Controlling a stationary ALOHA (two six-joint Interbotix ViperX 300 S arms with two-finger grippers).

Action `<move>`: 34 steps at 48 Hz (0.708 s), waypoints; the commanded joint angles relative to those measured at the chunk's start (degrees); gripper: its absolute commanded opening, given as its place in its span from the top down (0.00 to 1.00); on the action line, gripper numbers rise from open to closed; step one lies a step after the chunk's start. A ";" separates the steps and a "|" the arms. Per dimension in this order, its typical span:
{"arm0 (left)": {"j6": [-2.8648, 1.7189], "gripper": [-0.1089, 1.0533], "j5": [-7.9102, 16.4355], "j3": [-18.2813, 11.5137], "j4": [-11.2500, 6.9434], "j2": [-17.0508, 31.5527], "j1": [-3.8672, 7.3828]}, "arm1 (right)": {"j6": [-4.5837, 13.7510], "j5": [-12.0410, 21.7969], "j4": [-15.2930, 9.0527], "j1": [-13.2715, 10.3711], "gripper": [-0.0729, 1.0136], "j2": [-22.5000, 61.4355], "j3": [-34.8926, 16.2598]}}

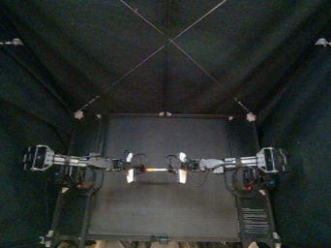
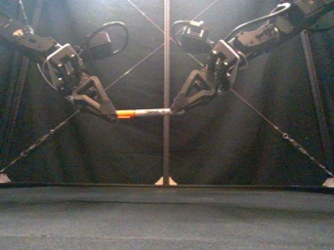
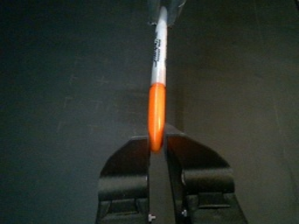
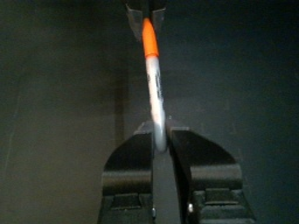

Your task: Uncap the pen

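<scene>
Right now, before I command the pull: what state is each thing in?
Pen: level, held in the air between both grippers, above the table.
Cap: orange, on the pen, no gap showing.
Left gripper: shut on the cap.
Right gripper: shut on the pen's pale barrel end.
</scene>
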 commanded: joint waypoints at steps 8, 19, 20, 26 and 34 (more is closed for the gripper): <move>-0.18 0.56 0.18 1.32 0.18 -2.02 0.44 | 0.09 0.26 0.26 -0.35 0.55 -4.48 1.49; -0.18 0.56 0.00 3.60 0.09 -5.89 0.35 | 0.18 0.18 0.26 -0.53 0.55 -6.94 3.78; -0.18 0.56 0.09 3.78 0.18 -6.33 0.35 | 0.18 0.26 0.26 -0.53 0.55 -7.21 3.87; -0.18 0.56 0.09 4.92 0.09 -8.44 0.44 | 0.18 0.26 0.62 -0.53 0.55 -8.35 4.83; -0.26 0.56 0.26 6.42 0.00 -11.07 0.44 | 0.18 0.18 0.70 -0.53 0.55 -9.58 5.71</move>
